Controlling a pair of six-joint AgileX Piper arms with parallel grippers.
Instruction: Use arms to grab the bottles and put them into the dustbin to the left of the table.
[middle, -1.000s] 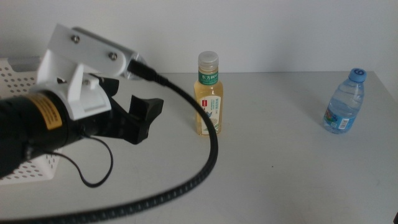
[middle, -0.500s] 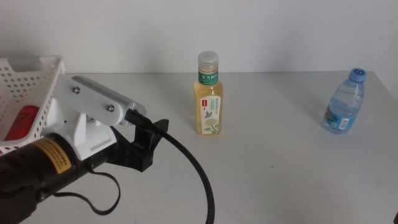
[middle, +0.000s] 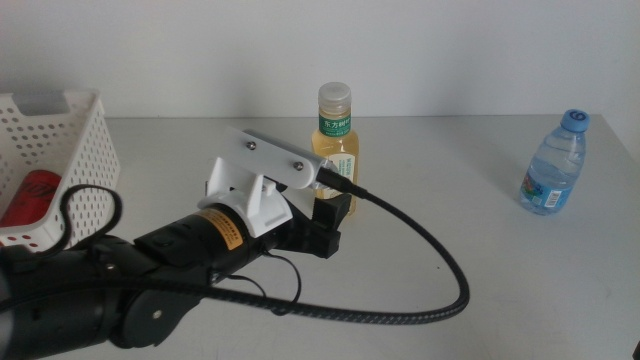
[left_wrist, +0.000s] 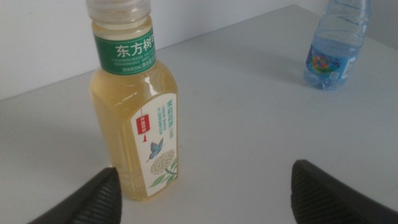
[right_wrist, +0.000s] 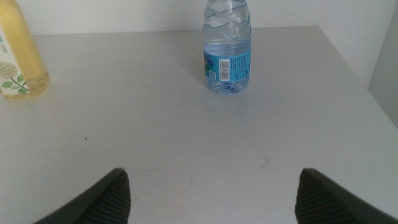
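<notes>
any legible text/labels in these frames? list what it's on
"东方树叶": white characters on the green neck band of the tea bottle, read in the left wrist view.
Tea bottle's front label: small red tag and print beside a bird drawing, too small to read.
Water bottle: barcode and blue label, print too small to read.
Yellow sticker on the left arm: blurred, unreadable.
Red can in the dustbin: no readable text.

— How's the light?
— Bright, even, diffuse; the off-white tabletop (middle: 480, 240) shows only faint soft shadows and no glare.
— Sharpness?
— Distant items crisp; the near black arm (middle: 110, 300) looks slightly soft.
</notes>
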